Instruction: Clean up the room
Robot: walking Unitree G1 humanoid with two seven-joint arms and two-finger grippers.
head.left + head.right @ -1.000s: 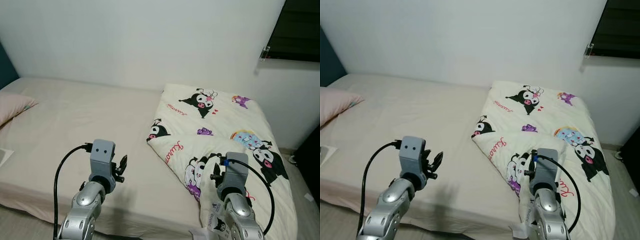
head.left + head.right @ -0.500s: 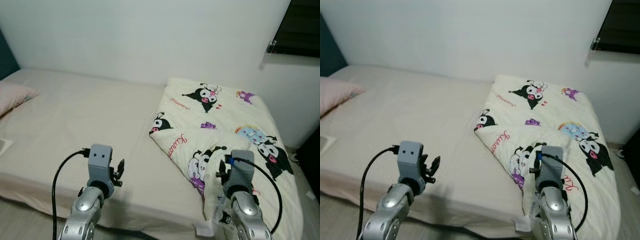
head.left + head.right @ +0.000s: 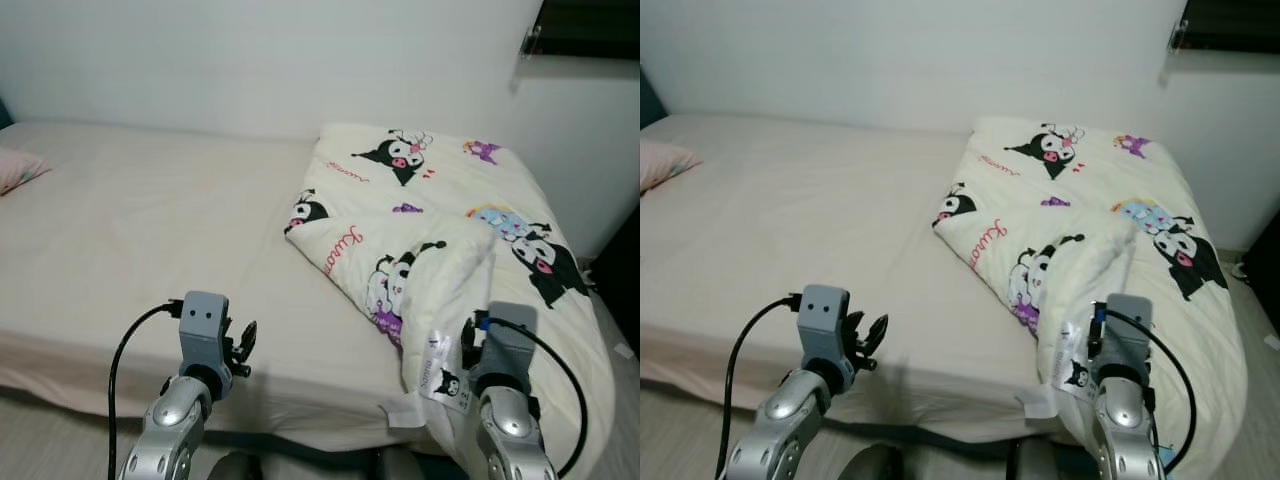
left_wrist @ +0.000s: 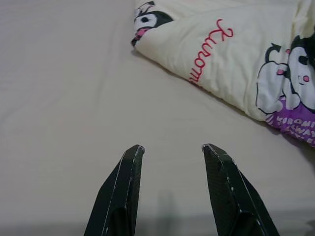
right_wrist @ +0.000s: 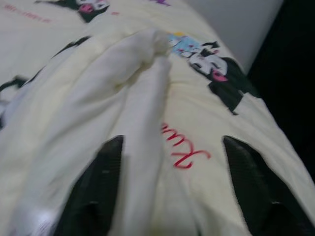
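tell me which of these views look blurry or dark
Right wrist view is soft: the blanket and the black fingers are smeared. Left wrist view is sharp, red lettering crisp. Both eye views are evenly lit, with a dark window in the corner.

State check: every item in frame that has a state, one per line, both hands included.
Blanket: folded back and bunched on one side of the bed, one edge hanging over the front.
Bed: sheet bare and smooth beside the blanket.
Pillow: lying flat at the far left end.
Left hand: open, above the bare sheet, holding nothing.
Right hand: open, fingers either side of a raised blanket fold.
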